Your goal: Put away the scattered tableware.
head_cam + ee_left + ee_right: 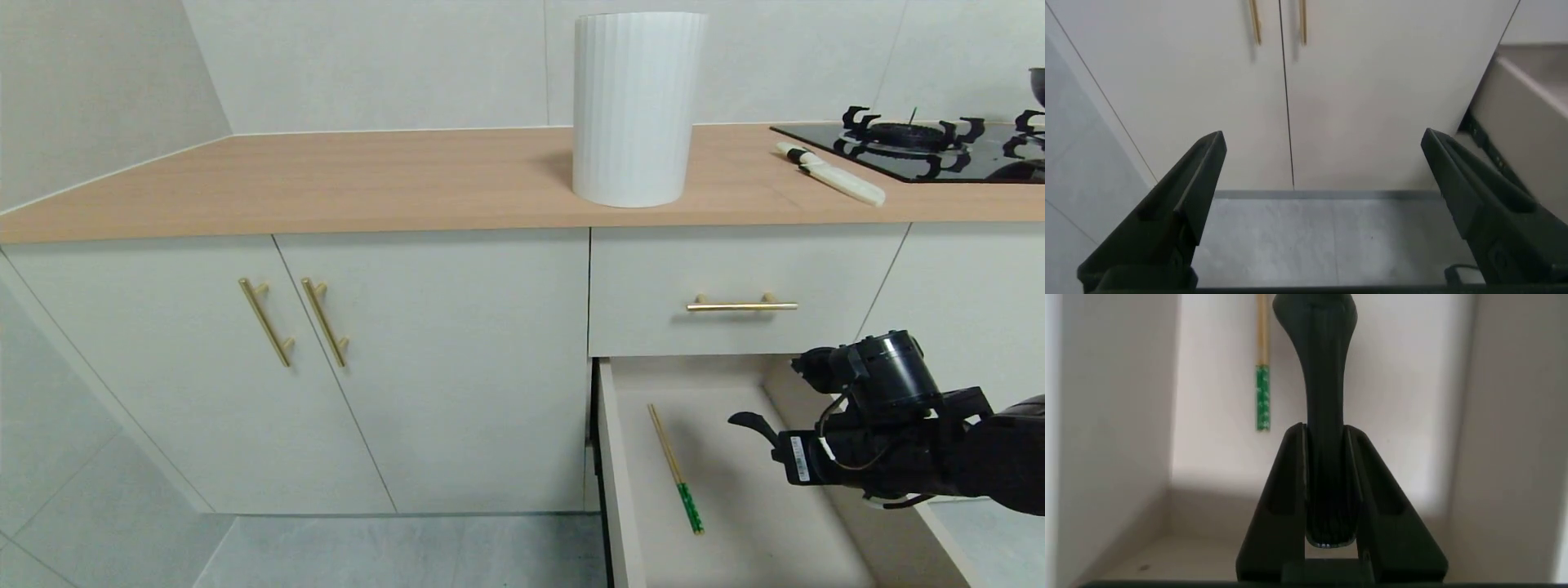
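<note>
1. I am seeing the left gripper (1321, 147) facing the cabinet doors (326, 367) at the left of the head frame. Its jaws are standing spread wide, with nothing between them.
2. A white ribbed container (633, 106) is standing upright on the countertop (367, 180), upper centre of the frame.
3. The lower drawer (624, 490) is hanging open at lower centre-right. A pair of chopsticks (673, 469) with green ends is lying flat on its floor, near the left wall.
4. The right gripper (1327, 437) is hovering over the drawer at lower right, its jaws pinching a slim black utensil (747, 422). I cannot tell what kind it is. Its free end is pointing toward the chopsticks, well apart from them.
5. I am judging the utensil light, stiff and smooth. It is likely to swivel in a narrow pinch, so a low release inside the drawer is looking safest.
6. A white knife (833, 175) is lying on the countertop at upper right, just beside the hob (914, 143). I am expecting it to be light, rigid and slick. It is sitting low and flat, so I would take it across the handle, not the blade, though I cannot tell which end is which.
</note>
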Controlling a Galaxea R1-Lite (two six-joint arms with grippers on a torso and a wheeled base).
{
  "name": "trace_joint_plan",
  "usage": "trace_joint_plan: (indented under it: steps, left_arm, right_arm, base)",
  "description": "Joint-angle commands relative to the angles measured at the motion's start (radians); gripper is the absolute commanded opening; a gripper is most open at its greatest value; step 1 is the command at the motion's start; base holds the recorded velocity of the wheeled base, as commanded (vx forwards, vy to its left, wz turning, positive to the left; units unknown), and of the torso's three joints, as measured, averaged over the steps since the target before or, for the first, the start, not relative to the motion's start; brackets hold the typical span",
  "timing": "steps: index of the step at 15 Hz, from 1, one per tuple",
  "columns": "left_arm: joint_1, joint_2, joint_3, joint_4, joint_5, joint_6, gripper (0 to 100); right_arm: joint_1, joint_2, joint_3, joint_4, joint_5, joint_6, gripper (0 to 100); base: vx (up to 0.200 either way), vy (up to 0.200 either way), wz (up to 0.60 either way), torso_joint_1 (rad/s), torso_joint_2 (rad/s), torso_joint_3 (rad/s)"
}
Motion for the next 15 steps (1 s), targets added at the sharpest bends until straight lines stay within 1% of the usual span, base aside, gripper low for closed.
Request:
trace_joint_plan:
  steps: [1,4,6,8,10,11,12,13,15]
  left_arm:
    - [0.0,0.0,0.0,0.0,0.0,0.0,100]
    - [0.0,0.0,0.0,0.0,0.0,0.0,100]
    - [0.0,0.0,0.0,0.0,0.0,0.0,100]
    - [0.0,0.0,0.0,0.0,0.0,0.0,100]
    - [0.0,0.0,0.0,0.0,0.0,0.0,100]
    - [0.0,0.0,0.0,0.0,0.0,0.0,100]
    - [0.0,0.0,0.0,0.0,0.0,0.0,100]
    - [0.0,0.0,0.0,0.0,0.0,0.0,100]
    - [0.0,0.0,0.0,0.0,0.0,0.0,100]
  right_arm:
    - [0.001,0.005,0.004,0.0,0.0,-0.001,0]
    - [0.002,0.016,0.003,-0.003,0.002,-0.002,0]
    - [0.022,0.055,0.006,-0.043,-0.003,-0.001,0]
    - [0.045,0.118,0.013,-0.101,-0.029,0.003,0]
    - [0.047,0.144,0.013,-0.123,-0.032,0.006,0]
    - [0.051,0.259,0.024,-0.23,-0.07,0.007,0]
    - [0.051,0.284,0.029,-0.261,-0.083,0.007,0]
    - [0.051,0.347,0.03,-0.336,-0.109,0.009,0]
    - [0.051,0.424,0.029,-0.405,-0.127,0.018,0]
  base:
    - [0.0,0.0,0.0,-0.041,0.1,0.036]
    - [0.0,0.0,0.0,-0.004,0.02,0.017]
    - [0.0,0.0,0.0,0.0,0.0,0.0]
    - [0.0,0.0,0.0,0.0,0.0,0.0]
    - [0.0,0.0,0.0,0.0,0.0,0.0]
    - [0.0,0.0,0.0,0.0,0.0,0.0]
    - [0.0,0.0,0.0,0.0,0.0,0.0]
    - [0.0,0.0,0.0,0.0,0.0,0.0]
    - [0.0,0.0,0.0,0.0,0.0,0.0]
